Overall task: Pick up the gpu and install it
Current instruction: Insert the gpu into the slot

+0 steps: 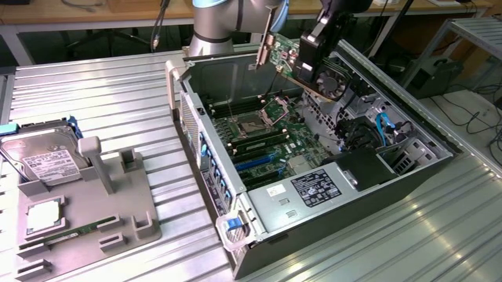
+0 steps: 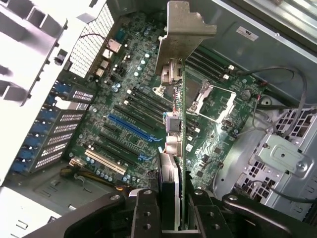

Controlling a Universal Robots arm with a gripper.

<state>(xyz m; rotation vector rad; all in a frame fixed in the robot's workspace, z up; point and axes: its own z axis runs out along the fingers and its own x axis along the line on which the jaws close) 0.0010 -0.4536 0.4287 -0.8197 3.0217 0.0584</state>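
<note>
The gpu (image 1: 292, 57), a thin green-edged card with a black fan and a pale metal bracket strip (image 1: 265, 36), hangs tilted above the open computer case (image 1: 314, 147). My gripper (image 1: 318, 38) is shut on it from above. In the wrist view the gpu (image 2: 179, 148) is seen edge-on between my fingers (image 2: 148, 213), its bracket (image 2: 181, 34) pointing away toward the case's rear wall. Below it lies the motherboard (image 2: 124, 124) with a blue slot (image 2: 130, 127) and black slots beside it. The card is well clear of the board.
A grey fixture tray (image 1: 86, 211) stands at the exterior view's left, bearing a silver hard drive (image 1: 43, 155), a processor chip (image 1: 44, 217) and a green memory stick (image 1: 79, 230). The ribbed metal table (image 1: 392, 247) surrounds the case. Cables and a blue connector (image 1: 384, 126) sit inside the case.
</note>
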